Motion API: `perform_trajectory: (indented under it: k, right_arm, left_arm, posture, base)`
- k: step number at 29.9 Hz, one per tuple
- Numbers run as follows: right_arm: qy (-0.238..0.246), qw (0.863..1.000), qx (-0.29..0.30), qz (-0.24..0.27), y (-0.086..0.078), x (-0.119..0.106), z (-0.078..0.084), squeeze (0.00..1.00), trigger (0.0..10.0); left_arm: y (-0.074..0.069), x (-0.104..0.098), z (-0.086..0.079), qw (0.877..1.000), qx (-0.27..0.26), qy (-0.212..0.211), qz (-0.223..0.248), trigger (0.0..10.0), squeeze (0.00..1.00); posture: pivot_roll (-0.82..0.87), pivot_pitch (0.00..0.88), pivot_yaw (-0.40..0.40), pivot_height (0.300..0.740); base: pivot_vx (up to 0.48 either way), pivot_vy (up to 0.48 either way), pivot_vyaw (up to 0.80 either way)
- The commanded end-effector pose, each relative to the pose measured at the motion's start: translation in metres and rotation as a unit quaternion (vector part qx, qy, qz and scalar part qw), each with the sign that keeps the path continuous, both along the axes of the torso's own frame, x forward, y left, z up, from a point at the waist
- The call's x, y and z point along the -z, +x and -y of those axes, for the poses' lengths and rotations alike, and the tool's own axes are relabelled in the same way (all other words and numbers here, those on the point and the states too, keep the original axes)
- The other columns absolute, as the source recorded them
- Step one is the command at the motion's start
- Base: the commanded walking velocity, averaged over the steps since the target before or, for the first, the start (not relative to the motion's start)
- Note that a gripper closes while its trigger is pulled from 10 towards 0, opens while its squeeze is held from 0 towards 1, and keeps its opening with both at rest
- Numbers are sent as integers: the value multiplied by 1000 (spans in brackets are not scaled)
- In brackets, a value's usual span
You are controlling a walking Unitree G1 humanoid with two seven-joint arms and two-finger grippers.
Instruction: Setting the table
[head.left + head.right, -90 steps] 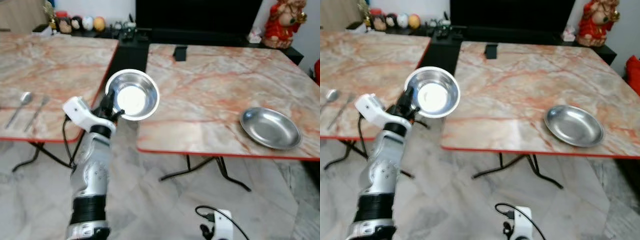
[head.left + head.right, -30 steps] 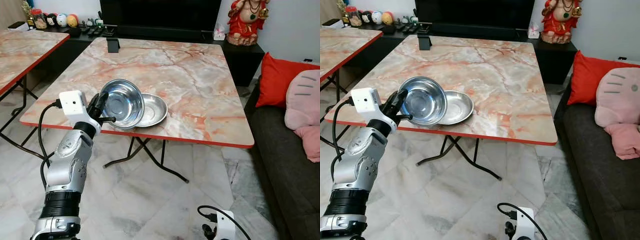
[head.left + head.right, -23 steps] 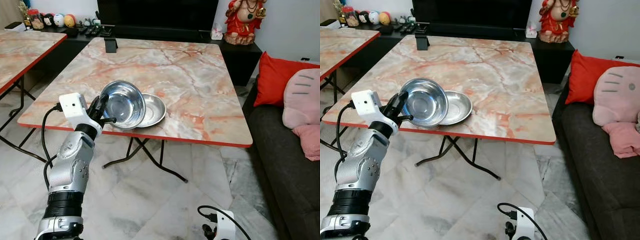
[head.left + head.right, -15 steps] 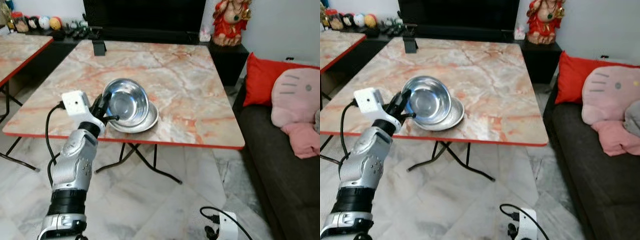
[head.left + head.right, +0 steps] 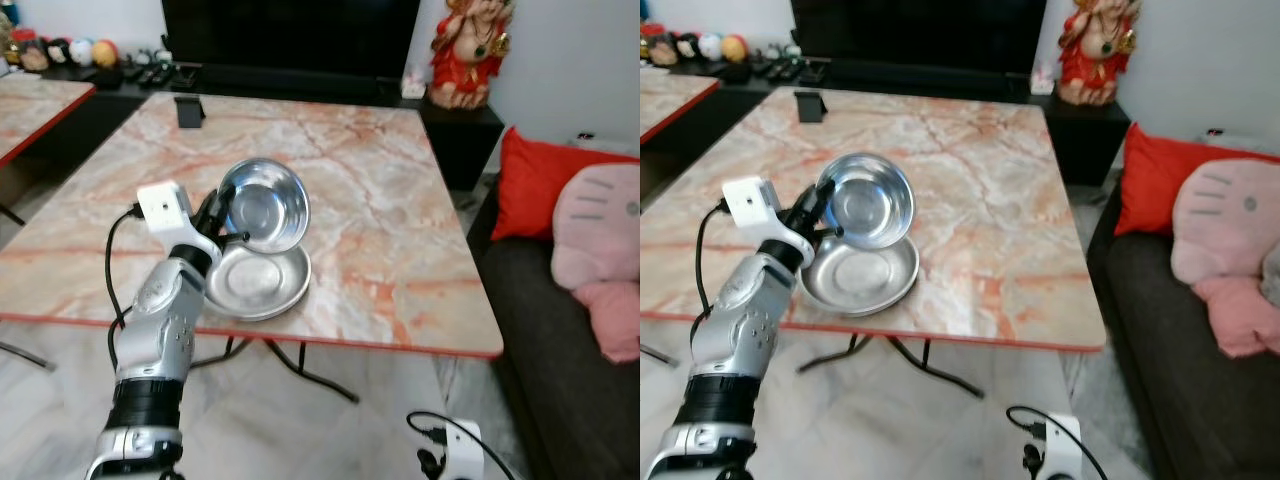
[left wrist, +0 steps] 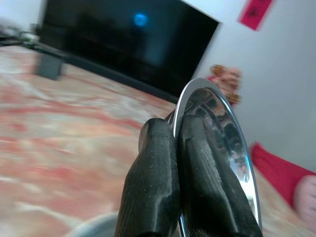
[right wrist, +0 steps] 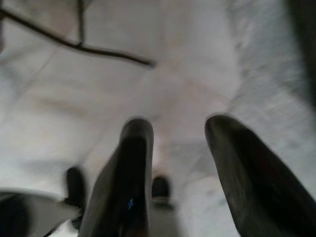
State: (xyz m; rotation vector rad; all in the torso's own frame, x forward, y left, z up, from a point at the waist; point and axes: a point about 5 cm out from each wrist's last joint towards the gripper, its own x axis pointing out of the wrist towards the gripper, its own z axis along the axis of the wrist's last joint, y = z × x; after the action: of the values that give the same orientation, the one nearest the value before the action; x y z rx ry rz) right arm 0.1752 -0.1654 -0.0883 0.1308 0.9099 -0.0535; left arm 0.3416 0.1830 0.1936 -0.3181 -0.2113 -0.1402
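Left gripper point(image 5: 222, 222) clamping tilted steel bowl point(image 5: 264, 204) by rim above plate point(image 5: 256, 284) on table point(image 5: 400, 250), right gripper point(image 7: 178, 143) fingers apart over floor point(image 7: 187, 59).

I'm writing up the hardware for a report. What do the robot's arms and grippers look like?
The left arm is silver with black joint bands, a white camera box and a looping black cable. Both the left gripper and the right gripper have two long black fingers.
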Motion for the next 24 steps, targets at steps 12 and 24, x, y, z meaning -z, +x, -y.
perform_trajectory:
  k: [12,24]
  right_arm:
    - [-4,1000,-4,2,2,-1,4,0,10000]
    - [-5,1000,-7,0,2,-1,4,0,10000]
  left_arm:
    - [-2,1,-10,999,1,-17,-34,10000,0]
    - [-20,7,-27,994,24,-8,-110,10000,0]
  posture:
    - [101,0,-68,740]
    - [114,0,-70,740]
  base:
    - [81,0,0]
    - [0,0,0]
